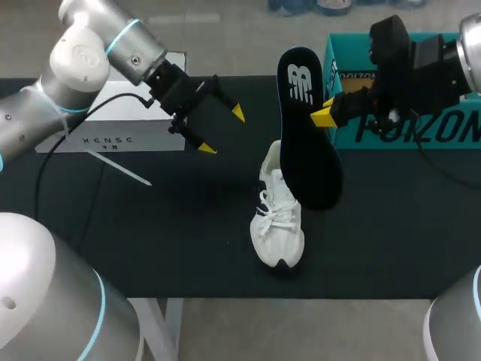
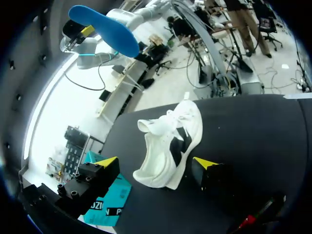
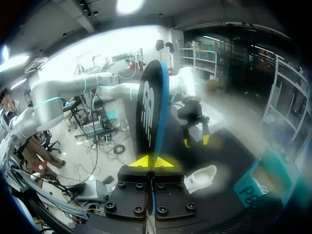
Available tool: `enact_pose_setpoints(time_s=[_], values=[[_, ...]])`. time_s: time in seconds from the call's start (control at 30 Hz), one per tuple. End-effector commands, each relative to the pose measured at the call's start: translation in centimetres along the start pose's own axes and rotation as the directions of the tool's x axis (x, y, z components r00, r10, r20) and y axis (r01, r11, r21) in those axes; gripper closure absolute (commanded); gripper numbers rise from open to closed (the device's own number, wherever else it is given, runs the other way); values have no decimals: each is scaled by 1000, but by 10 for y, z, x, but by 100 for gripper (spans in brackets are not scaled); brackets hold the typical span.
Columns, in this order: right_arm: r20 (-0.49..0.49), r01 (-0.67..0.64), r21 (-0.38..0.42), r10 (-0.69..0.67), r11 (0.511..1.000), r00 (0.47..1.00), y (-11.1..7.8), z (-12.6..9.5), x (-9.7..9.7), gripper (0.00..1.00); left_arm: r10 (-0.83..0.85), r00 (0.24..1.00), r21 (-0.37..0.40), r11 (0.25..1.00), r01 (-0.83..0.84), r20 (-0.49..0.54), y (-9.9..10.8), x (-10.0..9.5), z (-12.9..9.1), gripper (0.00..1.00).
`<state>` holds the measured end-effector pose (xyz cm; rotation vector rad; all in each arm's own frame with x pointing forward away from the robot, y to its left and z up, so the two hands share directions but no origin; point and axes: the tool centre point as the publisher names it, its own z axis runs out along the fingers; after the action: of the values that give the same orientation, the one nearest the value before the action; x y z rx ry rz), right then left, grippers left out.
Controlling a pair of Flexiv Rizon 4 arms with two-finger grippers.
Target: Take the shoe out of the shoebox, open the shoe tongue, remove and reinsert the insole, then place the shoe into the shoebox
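One insole (image 1: 311,154) (black) in right jaws.

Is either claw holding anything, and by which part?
The right gripper pinches the insole by its side edge, near the logo end. The left gripper is open and holds nothing.

Shoe (image 1: 279,226) heel behind insole (image 1: 308,128); shoebox (image 1: 443,124) partly behind right arm (image 1: 466,37)
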<state>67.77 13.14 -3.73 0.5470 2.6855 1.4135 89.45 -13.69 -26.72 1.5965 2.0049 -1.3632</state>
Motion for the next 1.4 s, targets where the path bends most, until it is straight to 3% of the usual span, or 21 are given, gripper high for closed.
enact_pose_setpoints(time_s=[0.03, 0.3, 0.33, 0.53, 0.77, 1.13, 1.4], values=[[0, 0, 2, 0, 1000, 1000, 1, 2, -1, 100, 2, 877, 12, 1000, -9, 481, 5, 6, 1, 0], [0, 0, 2, 0, 1000, 1000, 1, 2, -1, 100, 2, 877, 12, 1000, -9, 481, 5, 6, 1, 0], [0, 0, 2, 0, 1000, 1000, 1, 2, -1, 100, 38, 883, -58, 998, -12, 468, 5, 2, 3, 0], [0, 0, 2, 0, 1000, 1000, 1, 2, -1, 100, 143, 868, -145, 986, -83, 475, -5, -15, 8, 0], [0, 0, 2, 0, 1000, 1000, 1, 2, -1, 100, 177, 834, -112, 984, -139, 522, -7, -22, 21, 0], [0, 0, 2, 0, 1000, 1000, 1, 2, -1, 100, 284, 795, -144, 959, -245, 537, -10, -75, 47, 0], [0, 0, 2, 0, 1000, 1000, 1, 2, -1, 100, 300, 777, -155, 954, -258, 554, -6, -100, 60, 0]])
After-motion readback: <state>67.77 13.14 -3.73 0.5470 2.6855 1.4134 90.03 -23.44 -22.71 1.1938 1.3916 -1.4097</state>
